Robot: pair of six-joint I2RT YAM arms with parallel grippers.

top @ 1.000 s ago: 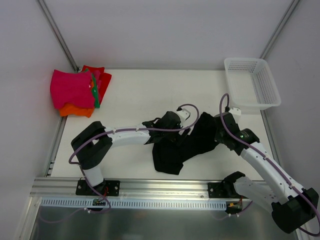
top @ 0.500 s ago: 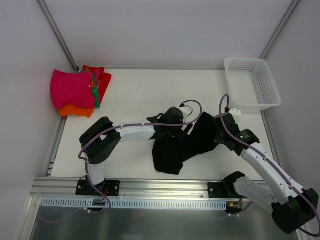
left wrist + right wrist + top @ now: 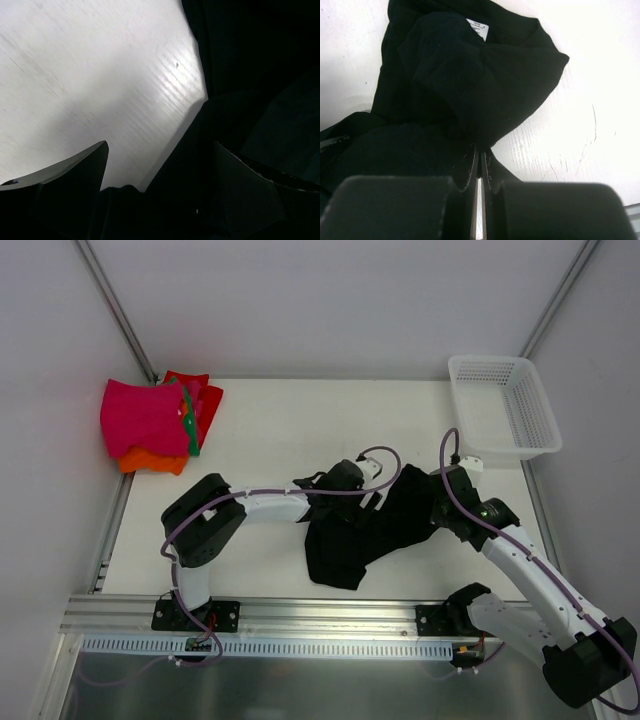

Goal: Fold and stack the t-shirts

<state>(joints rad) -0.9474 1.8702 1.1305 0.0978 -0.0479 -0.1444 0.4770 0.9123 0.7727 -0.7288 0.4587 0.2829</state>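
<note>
While the right gripper (image 3: pixel 479 150) pinches the black t-shirt (image 3: pixel 470 85) at its tips, that thin hold may slip.
Jaws wide, the left gripper (image 3: pixel 160 150) has bunched cloth beneath it; closing there could grab several layers.

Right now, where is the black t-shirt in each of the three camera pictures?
Top external: black t-shirt crumpled at the middle, near the front of the white tabletop.
Left wrist: it fills the right side and bottom.
Right wrist: it covers the upper left and centre, neck label showing.
Shared landmark: the white tabletop, upper left for the left wrist, right side for the right wrist.
</note>
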